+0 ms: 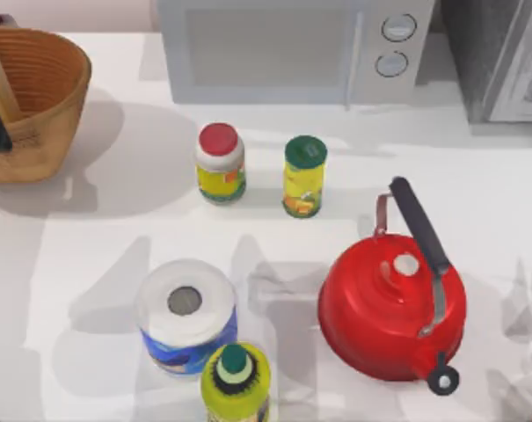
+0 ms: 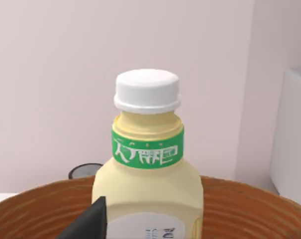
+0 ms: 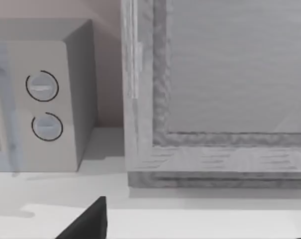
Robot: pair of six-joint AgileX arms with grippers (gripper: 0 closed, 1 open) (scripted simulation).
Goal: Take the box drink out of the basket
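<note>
Close before the left gripper (image 2: 85,224), whose grip cannot be told, the box drink (image 2: 148,164) stands upright inside the basket (image 2: 250,209): pale yellow, white-capped, green-banded. From above it is a mere tan sliver. The right gripper (image 3: 85,221), its grip equally unclear, faces the grey cabinet.

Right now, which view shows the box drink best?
Left wrist view: the box drink, pale yellow with white cap and green band, sits central inside the basket. Top view catches a tan sliver of it; right wrist view faces the grey cabinet.
</note>
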